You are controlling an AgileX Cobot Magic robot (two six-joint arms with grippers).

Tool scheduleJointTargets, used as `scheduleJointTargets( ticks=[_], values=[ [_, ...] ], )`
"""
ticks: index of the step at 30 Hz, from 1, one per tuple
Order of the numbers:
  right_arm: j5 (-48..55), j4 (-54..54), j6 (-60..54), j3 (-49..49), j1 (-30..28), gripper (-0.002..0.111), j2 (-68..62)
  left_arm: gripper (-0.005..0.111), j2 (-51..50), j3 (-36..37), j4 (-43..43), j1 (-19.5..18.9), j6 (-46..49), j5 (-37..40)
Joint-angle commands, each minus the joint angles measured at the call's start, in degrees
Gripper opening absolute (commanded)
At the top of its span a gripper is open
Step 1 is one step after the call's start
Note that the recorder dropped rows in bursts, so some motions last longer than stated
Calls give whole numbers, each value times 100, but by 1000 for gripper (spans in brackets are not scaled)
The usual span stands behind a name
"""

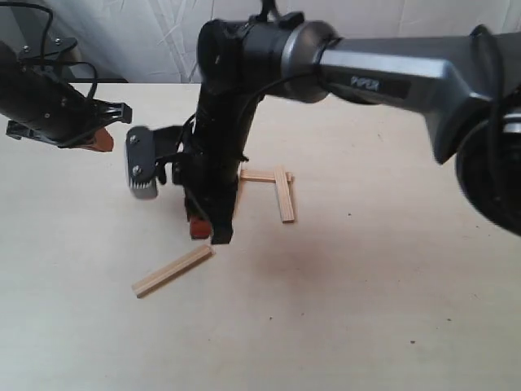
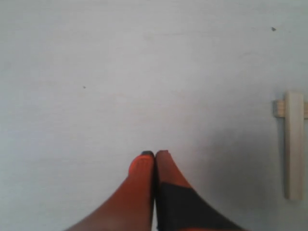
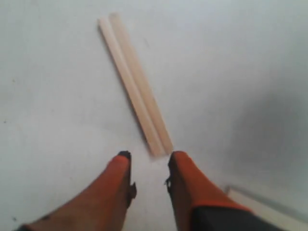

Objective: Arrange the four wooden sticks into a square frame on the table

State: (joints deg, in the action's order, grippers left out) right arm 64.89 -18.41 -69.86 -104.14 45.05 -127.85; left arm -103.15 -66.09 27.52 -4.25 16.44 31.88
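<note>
A pale wooden stick [image 1: 172, 270] lies slantwise on the table [image 1: 366, 309] near the front. In the right wrist view this stick [image 3: 134, 84] shows a lengthwise seam; whether it is one strip or two side by side I cannot tell. My right gripper [image 1: 213, 235] points down at its near end, open and holding nothing [image 3: 149, 161]. Two more sticks form an L: one [image 1: 283, 194] overlaps the end of another [image 1: 259, 176]. The left wrist view shows that corner [image 2: 293, 144]. My left gripper [image 1: 102, 140] hangs at the far left, shut and empty [image 2: 154, 156].
The right arm's black body [image 1: 220, 122] crosses the middle of the table and hides the surface behind it. The end of a further pale strip [image 3: 262, 207] shows beside the right finger. A white draped backdrop [image 1: 146, 32] runs along the far edge.
</note>
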Motion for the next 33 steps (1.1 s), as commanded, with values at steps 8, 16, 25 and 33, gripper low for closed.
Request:
scheduleJointTargets(
  ticks=[8, 16, 25, 33],
  values=[
    [-848, 344, -414, -17, 662, 45, -624, 0, 53, 10, -12, -193, 17, 48],
    [-1040, 407, -414, -17, 703, 45, -686, 0, 53, 10, -12, -193, 17, 48],
    [-513, 1007, -832, -7, 703, 0, -1065, 0, 53, 10, -54, -193, 29, 87],
    [-5, 1800, 306, -18, 336, 0, 77, 0, -169, 10, 560, 201, 260, -145]
  ],
)
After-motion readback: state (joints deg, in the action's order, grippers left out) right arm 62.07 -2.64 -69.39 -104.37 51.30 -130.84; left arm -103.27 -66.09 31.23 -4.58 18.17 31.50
